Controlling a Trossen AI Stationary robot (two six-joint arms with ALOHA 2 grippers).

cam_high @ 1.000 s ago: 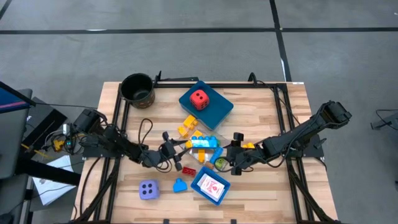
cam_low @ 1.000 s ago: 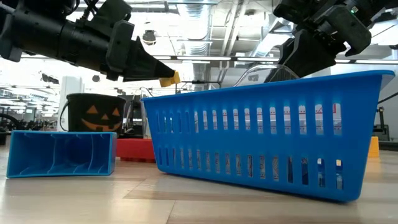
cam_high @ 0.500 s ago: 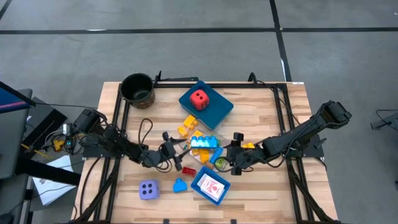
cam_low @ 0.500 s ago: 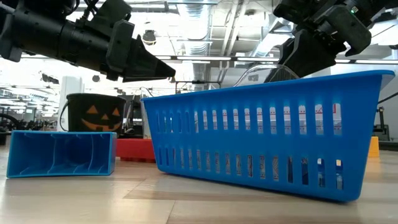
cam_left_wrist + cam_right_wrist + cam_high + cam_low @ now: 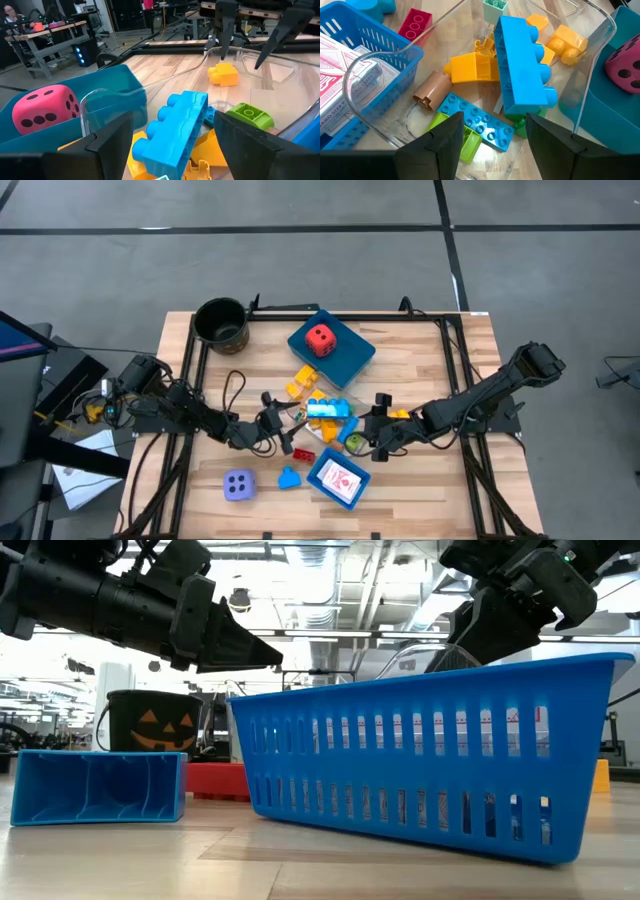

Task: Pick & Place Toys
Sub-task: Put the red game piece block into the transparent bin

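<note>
Currently the left end effector point(image 5: 285, 423) hangs at the pile's edge, fingers spread and empty, having just let go of a yellow brick. Opposite it, the right end effector point(image 5: 366, 435) also stands spread with nothing between its fingers. Between them lies the brick pile point(image 5: 325, 412) at mid-counter, a long blue brick point(image 5: 522, 62) topmost. One red die point(image 5: 320, 338) rests on the far blue tray point(image 5: 355, 352); the cards point(image 5: 340, 479) fill the near blue basket point(image 5: 322, 467).
</note>
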